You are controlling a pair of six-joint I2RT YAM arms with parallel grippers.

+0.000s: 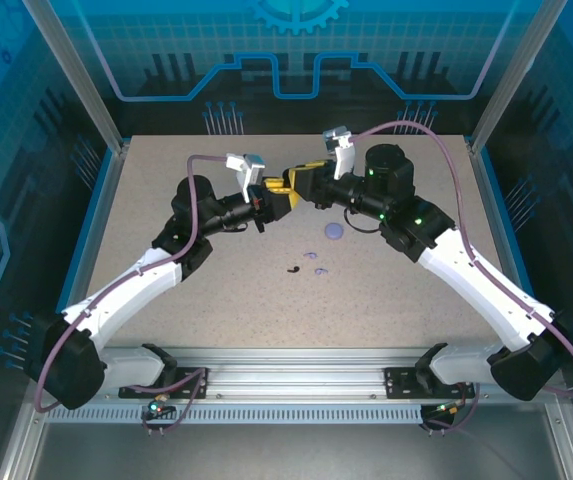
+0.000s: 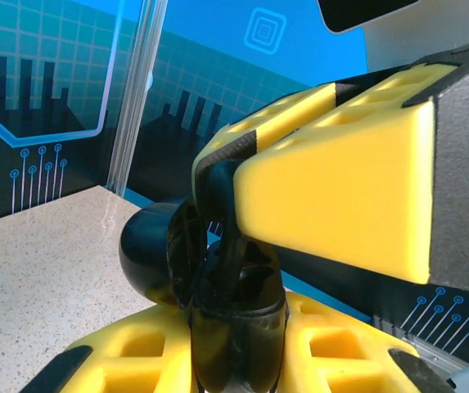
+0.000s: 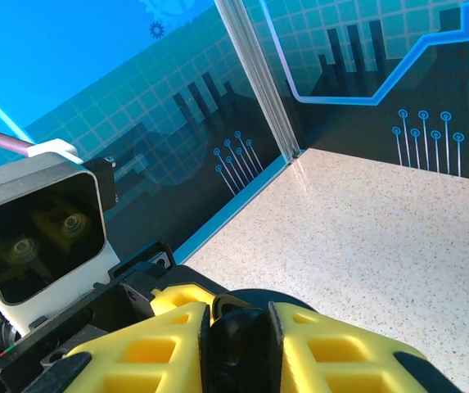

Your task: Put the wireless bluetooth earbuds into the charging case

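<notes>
Speckled beige worktop [image 1: 166, 300] boxed in by blue-lit panels, viewed from overhead. Left gripper [image 1: 276, 198] and right gripper [image 1: 301, 182] nose to nose above the far middle of the worktop, raised off it. Lying loose nearer the centre: lavender case [image 1: 334, 231], round and coin-like. Just on its near side, two lavender earbuds [image 1: 320, 270] and one black earbud [image 1: 293, 269], close together, none yet seated in a case.

From the left wrist: yellow fingers pinched shut on a black case [image 2: 148, 254], glossy and rounded, with the right gripper's yellow fingers holding a black earbud at it. Case hinged open.

From the right wrist: yellow fingers closed on a black earbud, the black case beyond it, far corner of the worktop behind.

Judged by look: earbuds featherweight, rigid and smooth, apt to squirt from a pinch or roll away. Best taken gently across the flanks of bulb and stem. Case hard and slick too; worth gripping by the rim, leaving the sockets clear.
</notes>
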